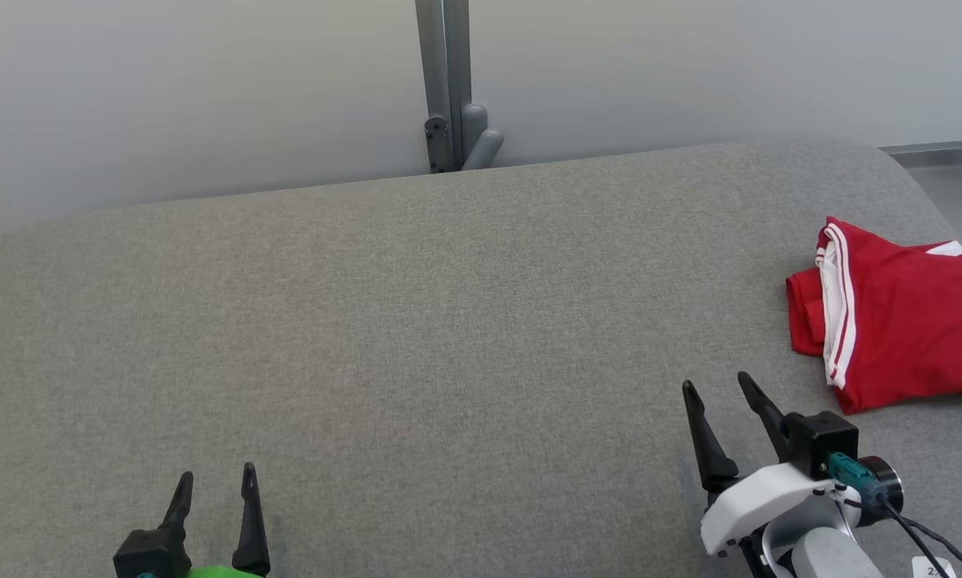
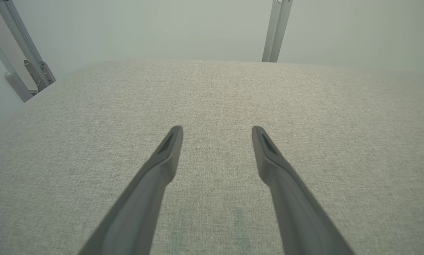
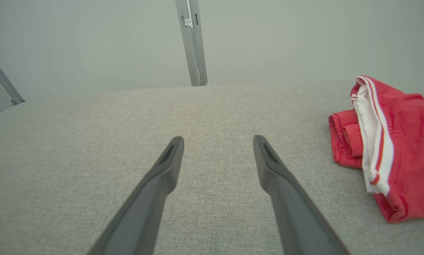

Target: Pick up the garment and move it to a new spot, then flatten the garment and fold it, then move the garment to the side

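From where I stand, the red fabric garment with white striped trim [image 1: 906, 321] lies in a compact, layered bundle at the far right of the head view, on the grey cloth-covered bench [image 1: 449, 321], partly cut off by the frame edge. It looks folded rather than spread out, with a rolled edge facing the middle of the bench. That leaves two readings. Either the folding is done and the garment is already set aside, or this bundle is the starting heap and nothing is done yet. I cannot tell which from this alone.

If work remains, I judge the next move falls to the right hand [image 1: 718, 382], which is the nearer one. It would need to swing towards the right of the frame, come down on the near edge of the cloth and pinch a layer.

The right hand sits at the lower right of the head view, fingers apart and pointing up and slightly left, holding nothing, close to the garment but not touching it. In its own wrist view the cloth lies to the right of its fingers. The left hand [image 1: 216, 474] rests at the lower left, fingers also spread and empty, above bare bench, well apart from the garment. A grey metal post [image 1: 445, 80] stands behind the bench at top centre.
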`<state>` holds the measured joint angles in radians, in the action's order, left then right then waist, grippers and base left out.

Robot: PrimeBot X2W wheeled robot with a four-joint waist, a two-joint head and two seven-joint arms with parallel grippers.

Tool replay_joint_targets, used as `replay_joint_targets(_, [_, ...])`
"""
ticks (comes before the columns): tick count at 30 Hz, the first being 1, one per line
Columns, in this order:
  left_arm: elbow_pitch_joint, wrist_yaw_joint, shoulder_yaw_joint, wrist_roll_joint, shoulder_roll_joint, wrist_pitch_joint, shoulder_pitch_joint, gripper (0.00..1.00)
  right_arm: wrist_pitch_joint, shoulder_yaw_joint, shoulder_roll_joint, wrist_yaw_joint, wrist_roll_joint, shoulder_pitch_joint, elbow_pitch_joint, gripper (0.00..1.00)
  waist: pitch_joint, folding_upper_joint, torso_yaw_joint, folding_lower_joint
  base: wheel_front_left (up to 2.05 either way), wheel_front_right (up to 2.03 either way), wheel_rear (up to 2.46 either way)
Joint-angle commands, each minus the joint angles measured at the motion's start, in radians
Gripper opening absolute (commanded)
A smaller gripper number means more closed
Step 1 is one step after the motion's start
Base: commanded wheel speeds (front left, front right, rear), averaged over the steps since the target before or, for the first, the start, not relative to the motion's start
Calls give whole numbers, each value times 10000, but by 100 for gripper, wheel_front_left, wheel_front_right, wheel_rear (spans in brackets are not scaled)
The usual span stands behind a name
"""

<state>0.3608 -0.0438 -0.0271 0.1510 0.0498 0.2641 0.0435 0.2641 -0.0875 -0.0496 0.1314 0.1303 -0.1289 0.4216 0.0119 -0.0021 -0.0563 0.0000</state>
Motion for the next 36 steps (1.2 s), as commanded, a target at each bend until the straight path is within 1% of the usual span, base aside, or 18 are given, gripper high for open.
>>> replay_joint_targets(1, [12,15,18,73,21,-5,-30,100,-1,14,-40,-16,140,53,21,100,-20,21,0,0,0,0,0])
replay_joint_targets(7, [25,-18,22,105,22,-5,-73,100,-1,-126,-36,-16,357,-116,158,100,-100,21,-23,0,0,0,0])
replay_joint_targets(18, [31,12,111,163,21,-5,-109,100,-1,-211,-32,-16,332,-179,213,100,-159,21,-83,0,0,0,0])
replay_joint_targets(20, [44,49,159,166,19,-5,-119,100,-1,-198,-33,-16,334,-142,227,100,-146,21,115,0,0,0,0])
replay_joint_targets(28, [74,50,184,164,28,-5,-101,100,-1,-239,-33,-13,403,-172,273,100,-138,21,102,0,0,0,0])
replay_joint_targets(31, [169,-80,212,319,28,-5,-75,100,-1,-223,-34,-13,354,-159,180,100,-144,21,87,0,0,0,0])
replay_joint_targets(32, [174,-49,239,337,-15,-1,-30,0,0,-236,8,-4,368,-67,237,0,-144,0,89,0,0,0,0])
replay_joint_targets(35, [439,-53,233,403,-48,-41,16,0,-30,-224,36,-4,443,103,436,0,-144,0,91,0,0,0,0])
replay_joint_targets(36, [464,-65,173,584,-47,-126,-51,0,-96,-177,35,-4,641,81,428,0,-144,0,95,0,0,0,0])
